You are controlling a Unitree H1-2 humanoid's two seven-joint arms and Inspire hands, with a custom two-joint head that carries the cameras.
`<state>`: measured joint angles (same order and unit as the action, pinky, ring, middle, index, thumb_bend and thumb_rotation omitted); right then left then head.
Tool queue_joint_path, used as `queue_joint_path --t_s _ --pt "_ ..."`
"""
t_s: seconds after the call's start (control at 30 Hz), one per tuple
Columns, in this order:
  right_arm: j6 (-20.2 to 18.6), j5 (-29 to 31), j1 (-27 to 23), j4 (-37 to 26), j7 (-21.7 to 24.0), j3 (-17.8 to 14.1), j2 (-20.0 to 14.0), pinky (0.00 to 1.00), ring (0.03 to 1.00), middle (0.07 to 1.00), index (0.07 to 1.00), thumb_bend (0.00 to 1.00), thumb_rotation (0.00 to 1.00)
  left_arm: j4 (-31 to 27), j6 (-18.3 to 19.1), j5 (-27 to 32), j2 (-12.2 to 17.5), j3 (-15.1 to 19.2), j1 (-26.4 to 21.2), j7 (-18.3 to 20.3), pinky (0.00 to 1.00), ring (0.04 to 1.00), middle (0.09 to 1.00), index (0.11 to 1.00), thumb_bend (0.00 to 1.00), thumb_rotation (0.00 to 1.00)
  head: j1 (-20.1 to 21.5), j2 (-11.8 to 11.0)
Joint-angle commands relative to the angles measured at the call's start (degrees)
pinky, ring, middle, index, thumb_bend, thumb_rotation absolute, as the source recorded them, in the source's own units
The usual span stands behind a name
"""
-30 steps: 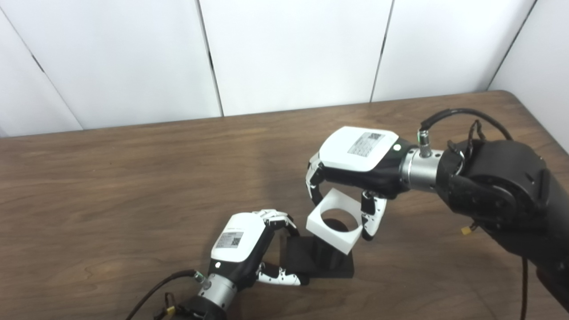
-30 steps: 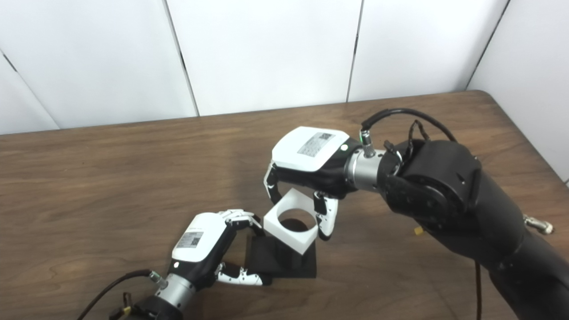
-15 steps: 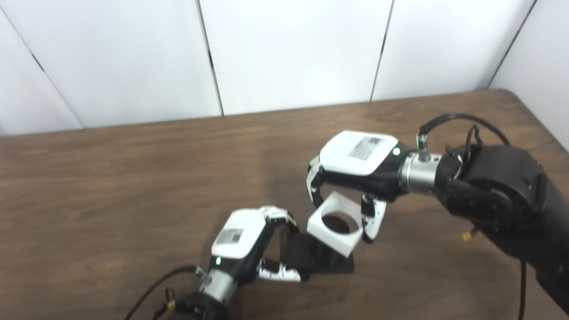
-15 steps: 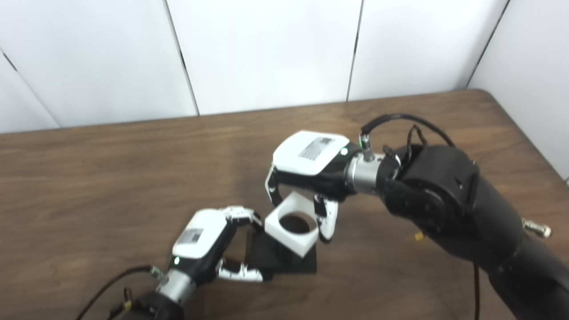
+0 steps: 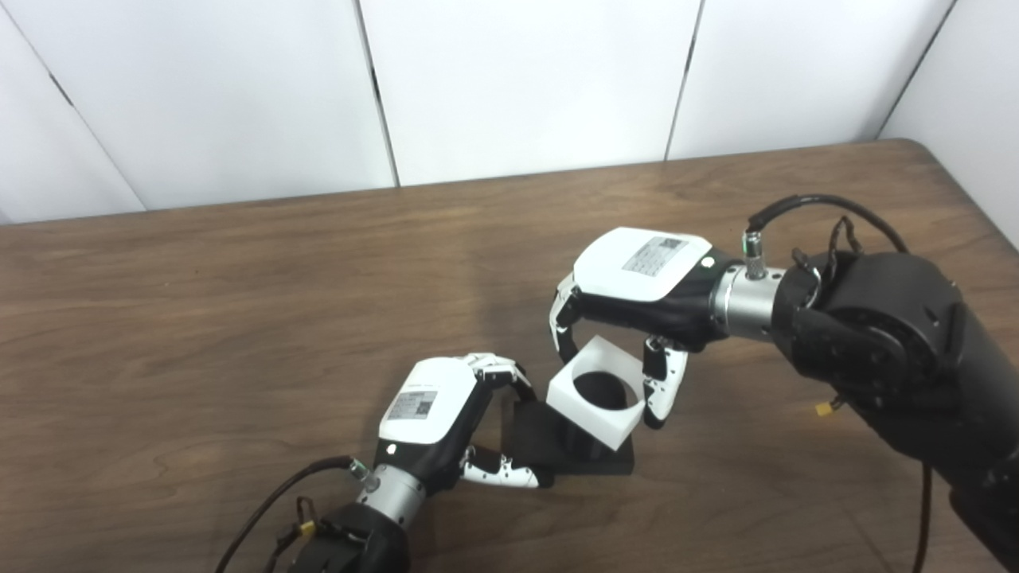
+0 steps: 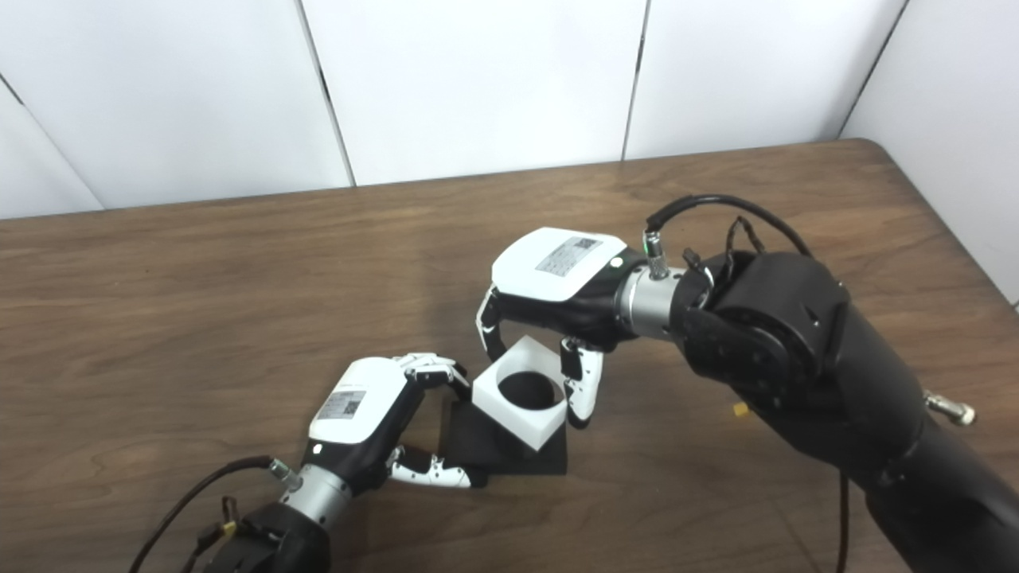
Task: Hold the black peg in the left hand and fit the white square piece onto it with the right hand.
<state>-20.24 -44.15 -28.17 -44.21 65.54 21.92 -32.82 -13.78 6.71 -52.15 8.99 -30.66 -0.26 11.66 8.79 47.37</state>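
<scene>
The black peg stands on a flat black square base (image 5: 533, 446) on the table; my left hand (image 5: 446, 418) grips that base at its left edge, thumb under the front, fingers curled over the back corner. The white square piece (image 5: 595, 402) with a round hole sits around the top of the peg (image 5: 599, 390), which fills the hole as a dark disc. My right hand (image 5: 629, 290) holds the piece from above, fingers on its far left side and thumb (image 5: 659, 382) on its right side. In the right eye view the piece (image 6: 519, 403) looks tilted.
The brown wooden table (image 5: 239, 318) stretches wide to the left and back. White wall panels (image 5: 517, 79) rise behind its far edge. The table's right edge runs close to my right forearm (image 5: 892, 350). A cable (image 5: 271, 509) trails from my left wrist.
The right hand has lowered the white piece further down over the peg. The left hand keeps its hold on the base. The camera has shifted slightly.
</scene>
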Motion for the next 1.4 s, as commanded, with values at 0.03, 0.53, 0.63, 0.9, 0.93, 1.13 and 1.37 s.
queue_joint_path --t_s 0.03,0.53,0.63,0.9,0.93,1.13,1.37 --pt "0.8 -1.0 -1.1 -0.7 -0.7 -1.3 0.4 0.88 0.855 0.769 0.484 0.52 0.13 1.9 2.0 0.6 0.4 -1.4 1.9 5.0 0.76 0.815 0.765 0.490 0.51 0.05 0.1 0.0" --pt "1.9 -3.8 0.9 -0.5 -0.7 -1.5 2.5 0.88 0.850 0.771 0.484 0.52 0.13 2.5 1.7 0.4 0.4 -1.6 1.6 4.8 0.76 0.813 0.762 0.490 0.51 0.05 0.2 -0.1" --pt "2.3 -4.6 1.0 -0.1 -0.8 -1.4 3.0 0.88 0.850 0.773 0.485 0.52 0.13 2.7 1.7 0.6 0.4 -1.6 1.5 4.9 0.77 0.814 0.764 0.490 0.51 0.05 0.1 0.0" --pt "4.2 -5.8 1.6 1.3 -1.0 -1.5 4.4 0.88 0.854 0.772 0.485 0.52 0.13 3.2 1.6 0.7 -0.1 -1.6 1.3 4.4 0.77 0.813 0.761 0.489 0.51 0.05 -0.3 -0.1" --pt "4.3 -6.0 1.7 1.4 -1.0 -1.5 4.5 0.88 0.854 0.772 0.485 0.52 0.13 3.3 1.6 0.8 -0.1 -1.6 1.3 4.4 0.77 0.813 0.761 0.489 0.51 0.05 -0.4 -0.1" --pt "5.1 -6.3 2.2 1.8 -1.2 -1.8 4.9 0.87 0.849 0.769 0.485 0.52 0.13 3.6 1.4 1.0 -0.2 -1.6 1.2 4.2 0.76 0.814 0.764 0.489 0.51 0.05 -0.4 -0.2" --pt "5.7 -6.5 2.9 1.9 -1.0 -2.4 5.3 0.88 0.849 0.764 0.485 0.52 0.13 3.4 1.3 1.1 -0.1 -1.5 1.2 4.3 0.76 0.816 0.767 0.490 0.51 0.05 -0.2 0.0"
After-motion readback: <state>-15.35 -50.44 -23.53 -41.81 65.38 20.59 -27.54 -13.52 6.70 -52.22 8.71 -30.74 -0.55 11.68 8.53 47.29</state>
